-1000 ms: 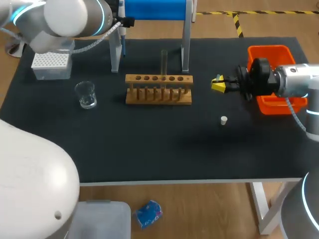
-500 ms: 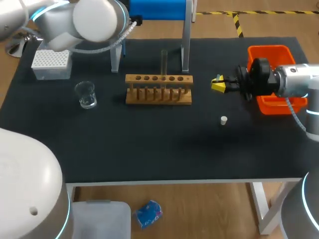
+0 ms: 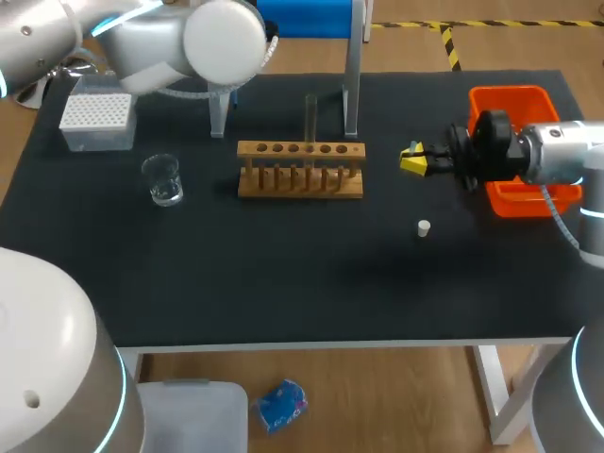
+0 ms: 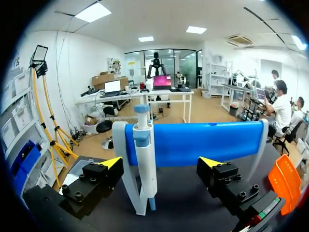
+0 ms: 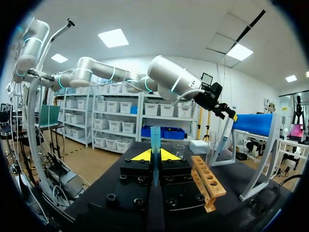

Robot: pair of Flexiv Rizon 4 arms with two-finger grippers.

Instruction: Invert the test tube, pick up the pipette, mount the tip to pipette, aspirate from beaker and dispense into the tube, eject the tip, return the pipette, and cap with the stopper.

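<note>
The white and blue pipette hangs on the blue stand, straight ahead of my left gripper. That gripper is open, and the pipette sits nearer one finger without touching either. My right gripper hovers right of the wooden rack, shut on a blue pipette tip that points down between its fingers. A glass test tube stands upright in the rack. The beaker is at the left. The white stopper lies on the mat in front of the right gripper.
A white tip box sits at the back left behind the beaker. An orange bin stands at the right edge, partly under my right arm. The stand's metal legs rise behind the rack.
My left arm has swung to the right toward the pipette stand. The right arm and the things on the table have not moved.
</note>
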